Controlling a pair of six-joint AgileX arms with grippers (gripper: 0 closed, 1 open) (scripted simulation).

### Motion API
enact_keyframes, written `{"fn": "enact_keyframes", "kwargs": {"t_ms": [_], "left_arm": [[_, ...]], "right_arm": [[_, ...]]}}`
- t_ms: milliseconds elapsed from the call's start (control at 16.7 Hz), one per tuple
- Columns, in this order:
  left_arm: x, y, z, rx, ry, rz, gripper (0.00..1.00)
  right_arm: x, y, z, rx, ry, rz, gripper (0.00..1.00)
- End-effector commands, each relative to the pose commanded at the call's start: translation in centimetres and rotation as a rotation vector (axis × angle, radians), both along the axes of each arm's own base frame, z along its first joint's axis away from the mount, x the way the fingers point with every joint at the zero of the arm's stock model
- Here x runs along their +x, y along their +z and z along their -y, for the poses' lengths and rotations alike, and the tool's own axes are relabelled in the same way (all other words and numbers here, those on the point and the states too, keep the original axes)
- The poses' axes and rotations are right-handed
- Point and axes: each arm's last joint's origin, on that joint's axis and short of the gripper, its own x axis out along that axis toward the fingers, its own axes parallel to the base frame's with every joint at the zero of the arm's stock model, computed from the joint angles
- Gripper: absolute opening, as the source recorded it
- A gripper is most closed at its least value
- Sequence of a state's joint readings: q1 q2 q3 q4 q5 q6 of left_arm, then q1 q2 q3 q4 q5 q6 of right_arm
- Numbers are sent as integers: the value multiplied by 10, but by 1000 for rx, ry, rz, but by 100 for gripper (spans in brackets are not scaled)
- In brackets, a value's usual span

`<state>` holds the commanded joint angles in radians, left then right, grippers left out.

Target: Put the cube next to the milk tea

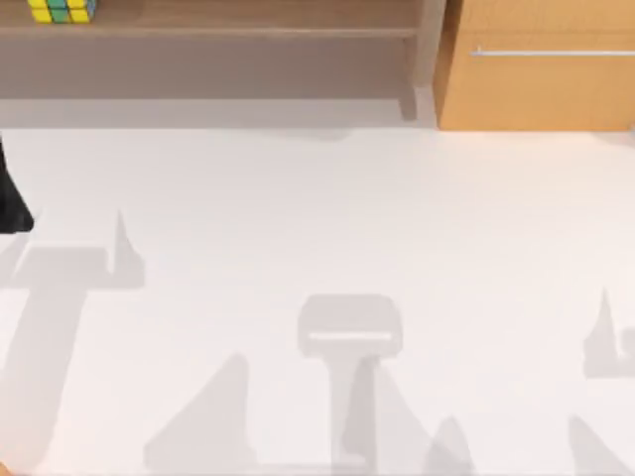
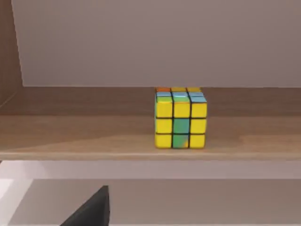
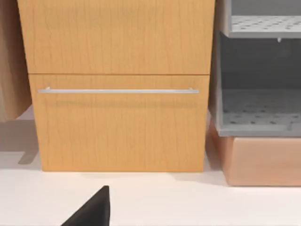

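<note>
A: So where is the cube (image 2: 180, 118)?
B: On the wooden shelf (image 2: 94, 136), far left, straight ahead of the left arm, the nearer one.
A: Fingers?
B: Cannot tell for either.

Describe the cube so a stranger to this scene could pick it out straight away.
Look to the wooden shelf along the table's far edge, left of the drawer cabinet. At the shelf's left end stands the cube, alone on the board. Its yellow, green and blue tiles split by black lines set it apart from the plain wood around it.
</note>
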<state>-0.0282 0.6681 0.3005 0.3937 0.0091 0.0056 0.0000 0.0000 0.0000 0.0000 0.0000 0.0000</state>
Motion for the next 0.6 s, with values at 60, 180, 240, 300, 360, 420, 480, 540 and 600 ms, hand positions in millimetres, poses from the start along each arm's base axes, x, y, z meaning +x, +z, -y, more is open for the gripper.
{"fn": "enact_keyframes", "kwargs": {"t_ms": [60, 180, 240, 300, 360, 420, 480, 540, 600], "left_arm": [[17, 1, 1, 1, -3, -27, 100], [55, -6, 3, 3, -6, -86, 100], [74, -11, 4, 2, -6, -111, 100], [92, -18, 4, 2, -4, -130, 100], [108, -26, 5, 0, -2, -141, 100], [124, -33, 5, -2, 1, -145, 100], [139, -40, 6, -4, 4, -144, 100], [152, -47, 6, -5, 8, -140, 100], [165, -55, 6, -6, 11, -134, 100]], "right_arm": [[0, 0, 0, 0, 0, 0, 100], [0, 0, 0, 0, 0, 0, 100], [0, 0, 0, 0, 0, 0, 100], [0, 0, 0, 0, 0, 0, 100], [0, 0, 0, 0, 0, 0, 100], [0, 0, 0, 0, 0, 0, 100], [0, 0, 0, 0, 0, 0, 100], [0, 0, 0, 0, 0, 0, 100], [0, 0, 0, 0, 0, 0, 100]]}}
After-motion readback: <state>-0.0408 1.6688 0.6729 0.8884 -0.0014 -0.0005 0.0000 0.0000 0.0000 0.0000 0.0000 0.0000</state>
